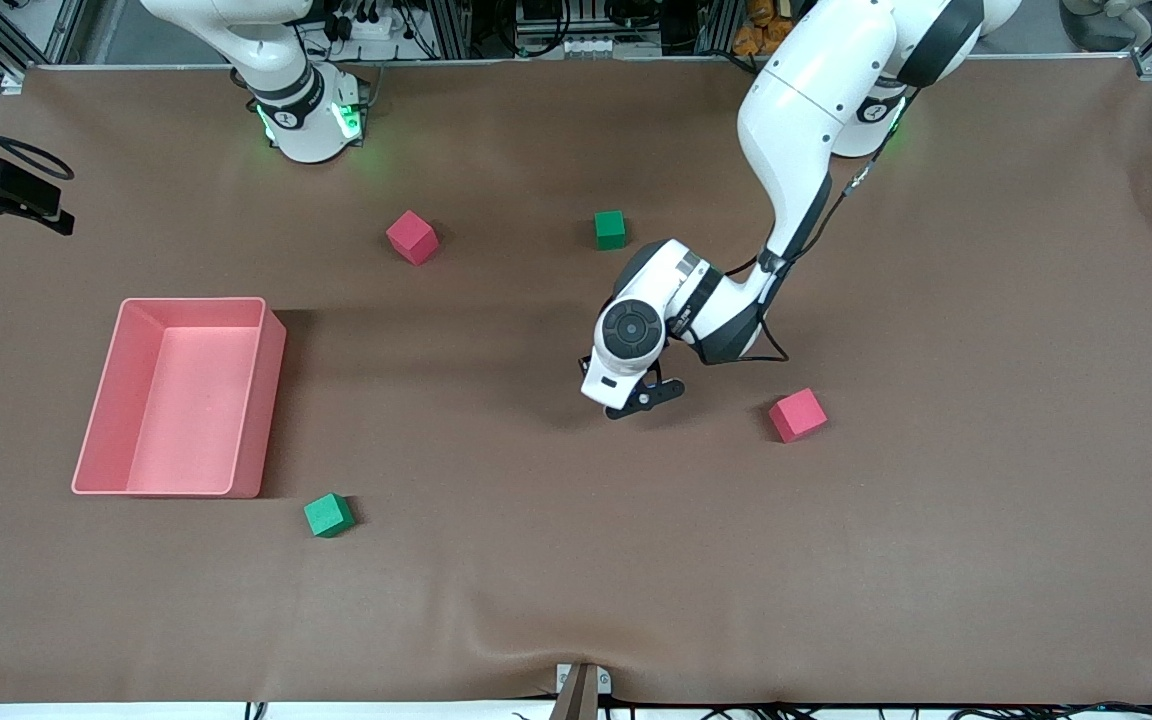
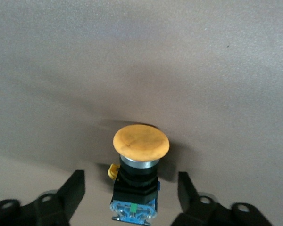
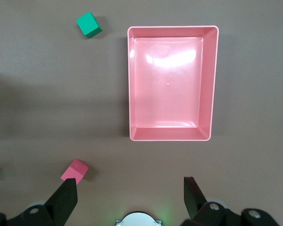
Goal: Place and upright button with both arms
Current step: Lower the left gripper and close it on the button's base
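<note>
The button (image 2: 141, 142) has a round orange cap, a black body and a blue base. It rests on the brown table between the fingers of my left gripper (image 2: 130, 178). That gripper is open, with a gap showing on each side of the black body. In the front view the left gripper (image 1: 636, 398) is low over the middle of the table and hides the button. My right gripper (image 3: 129, 186) is open and holds nothing. It hangs high over the table by the right arm's base (image 1: 311, 120), where that arm waits.
A pink bin (image 1: 261, 400) (image 3: 130, 84) stands toward the right arm's end. One red cube (image 1: 412, 237) and one green cube (image 1: 610, 229) lie nearer the bases. Another red cube (image 1: 798, 414) lies beside the left gripper, and another green cube (image 1: 328, 515) lies near the bin.
</note>
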Robot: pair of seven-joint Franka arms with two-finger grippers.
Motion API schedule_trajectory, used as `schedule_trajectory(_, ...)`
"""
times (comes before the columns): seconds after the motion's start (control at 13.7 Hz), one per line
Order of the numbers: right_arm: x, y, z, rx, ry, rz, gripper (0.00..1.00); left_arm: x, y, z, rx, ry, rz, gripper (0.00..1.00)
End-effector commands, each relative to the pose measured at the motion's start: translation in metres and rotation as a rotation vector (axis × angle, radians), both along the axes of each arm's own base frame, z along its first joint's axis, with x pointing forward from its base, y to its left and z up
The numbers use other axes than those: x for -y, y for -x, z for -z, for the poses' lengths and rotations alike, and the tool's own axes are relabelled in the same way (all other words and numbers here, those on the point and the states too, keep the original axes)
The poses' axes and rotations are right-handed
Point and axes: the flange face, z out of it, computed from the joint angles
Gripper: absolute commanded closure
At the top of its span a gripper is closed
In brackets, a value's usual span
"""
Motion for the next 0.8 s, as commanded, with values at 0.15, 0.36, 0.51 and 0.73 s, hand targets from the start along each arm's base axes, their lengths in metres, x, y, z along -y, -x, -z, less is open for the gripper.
schedule_trajectory(0.15,-0.0001,0.0002,-0.0025,-0.008,-0.013,-0.011,0.0,0.0027,0.0012,-0.0049,0.028,-0.007,0.002,0.25)
schedule_trajectory(0.36,-0.0027,0.003,-0.0001,-0.028,-0.014,-0.016,0.0,0.0084,0.0061,-0.0059,0.03,-0.008,0.014,0.25)
schedule_trajectory(0.51,-0.0002,0.0048,0.0009,-0.042,-0.014,-0.012,0.0,0.009,0.0067,-0.0057,0.036,-0.014,0.022,0.29)
schedule_trajectory(0.73,0.0024,0.0064,0.0018,-0.055,-0.012,-0.007,0.0,0.0069,0.0085,-0.0024,0.034,-0.025,0.037,0.33)
